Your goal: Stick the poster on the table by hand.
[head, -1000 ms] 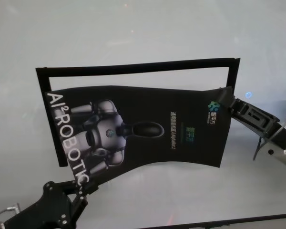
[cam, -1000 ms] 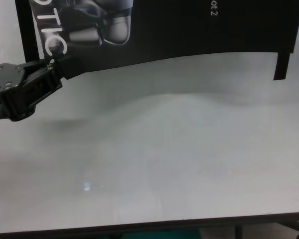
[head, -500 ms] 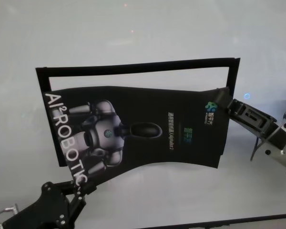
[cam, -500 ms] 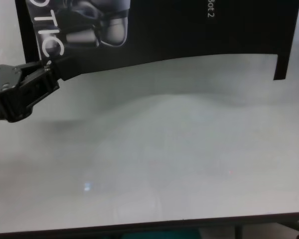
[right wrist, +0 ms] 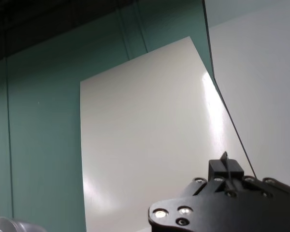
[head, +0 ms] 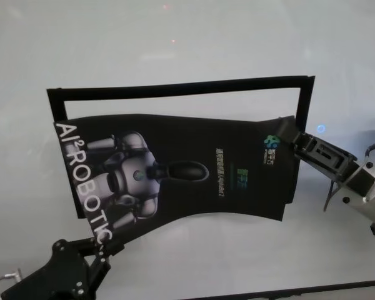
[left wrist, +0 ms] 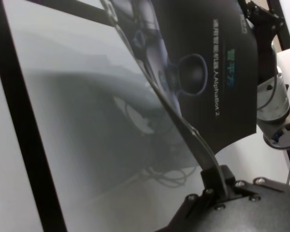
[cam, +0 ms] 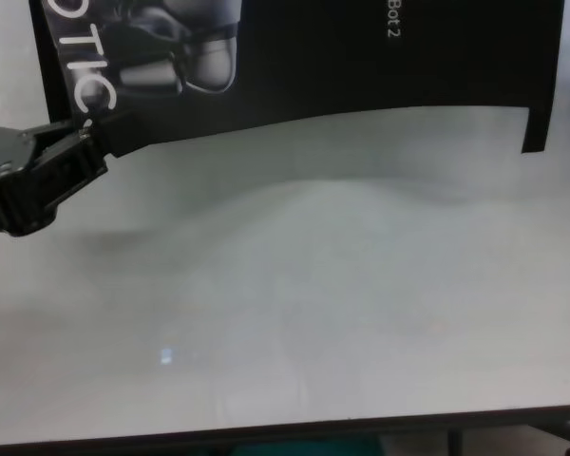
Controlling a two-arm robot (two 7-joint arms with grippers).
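Both claws, left claw [head: 102, 247] and right claw [head: 286, 134], pinch the poster [head: 194, 169] above the table [head: 194, 44].

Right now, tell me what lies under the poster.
Under the lifted poster: bare white table, its shadow and part of a black strip frame. The frame's near side is open.

narrow black strips [head: 175, 89] forming a frame outline, teal wall [right wrist: 38, 121] beyond, tilted white board [right wrist: 150, 145]
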